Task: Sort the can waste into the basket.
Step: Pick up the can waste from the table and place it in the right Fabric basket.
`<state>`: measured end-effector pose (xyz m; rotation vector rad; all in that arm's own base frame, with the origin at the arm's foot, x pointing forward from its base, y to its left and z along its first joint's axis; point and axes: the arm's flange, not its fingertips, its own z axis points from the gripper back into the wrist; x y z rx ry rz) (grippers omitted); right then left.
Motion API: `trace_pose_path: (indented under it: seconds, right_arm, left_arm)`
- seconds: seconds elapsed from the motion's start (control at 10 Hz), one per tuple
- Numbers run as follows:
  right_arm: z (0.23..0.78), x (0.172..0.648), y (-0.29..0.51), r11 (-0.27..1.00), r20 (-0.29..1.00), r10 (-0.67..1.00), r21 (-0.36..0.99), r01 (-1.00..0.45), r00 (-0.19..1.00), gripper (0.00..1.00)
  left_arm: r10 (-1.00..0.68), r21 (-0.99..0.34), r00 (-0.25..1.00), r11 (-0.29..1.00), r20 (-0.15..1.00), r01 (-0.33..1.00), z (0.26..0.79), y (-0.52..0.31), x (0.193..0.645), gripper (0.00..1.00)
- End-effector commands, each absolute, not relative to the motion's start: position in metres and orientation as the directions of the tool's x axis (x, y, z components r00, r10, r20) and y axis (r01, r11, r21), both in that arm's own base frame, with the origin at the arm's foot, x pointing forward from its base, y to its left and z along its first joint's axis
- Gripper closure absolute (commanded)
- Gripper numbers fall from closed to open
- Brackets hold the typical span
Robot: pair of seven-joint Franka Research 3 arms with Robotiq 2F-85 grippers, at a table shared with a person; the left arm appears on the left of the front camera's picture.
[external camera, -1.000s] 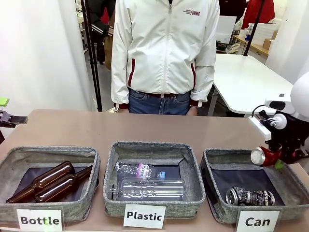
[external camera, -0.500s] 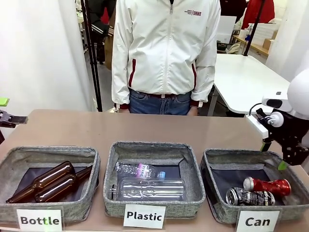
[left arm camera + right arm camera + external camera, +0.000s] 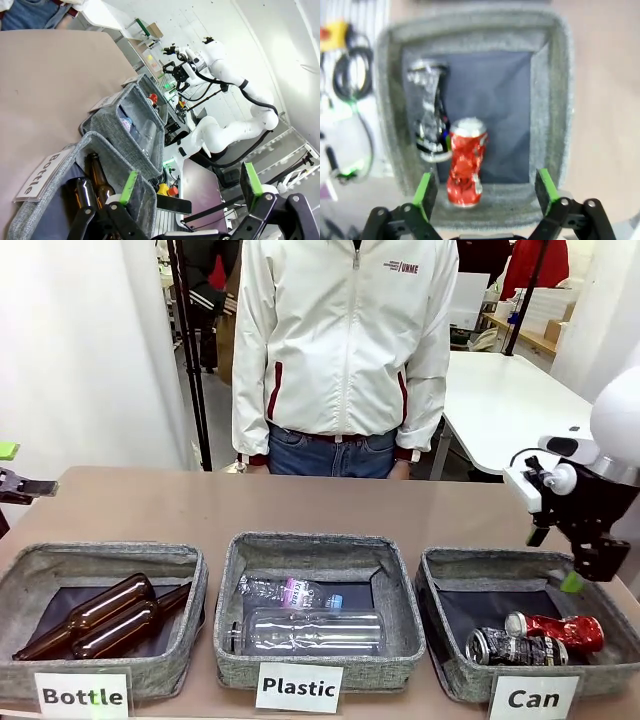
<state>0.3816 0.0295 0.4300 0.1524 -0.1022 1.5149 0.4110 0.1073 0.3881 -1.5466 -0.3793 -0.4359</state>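
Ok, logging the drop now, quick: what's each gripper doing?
Left gripper: open, holding nothing.
Right gripper: open, empty, above the crushed shiny red metal can lying in the square grey fabric basket.

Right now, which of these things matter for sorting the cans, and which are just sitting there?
Part of the job:
red can
dark can
basket marked Can
right pincer, open above that basket

Just lying about:
brown bottles in the basket marked Bottle
clear plastic bottles in the basket marked Plastic
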Motion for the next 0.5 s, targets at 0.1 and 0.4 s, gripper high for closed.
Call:
trace_pose_path:
  seconds: [0.1,0.4]
  right_arm:
    - [0.467,0.426,0.006,0.495,0.68,0.426,0.378,-0.783,0.597,0.0]
    - [0.458,0.44,-0.056,0.312,0.709,-0.113,0.69,-0.653,0.696,0.0]
  left_arm:
    - [-0.042,-0.871,0.87,-0.02,0.491,0.49,0.389,0.108,0.408,0.0]
    - [-0.042,-0.871,0.87,-0.02,0.491,0.49,0.389,0.108,0.408,0.0]
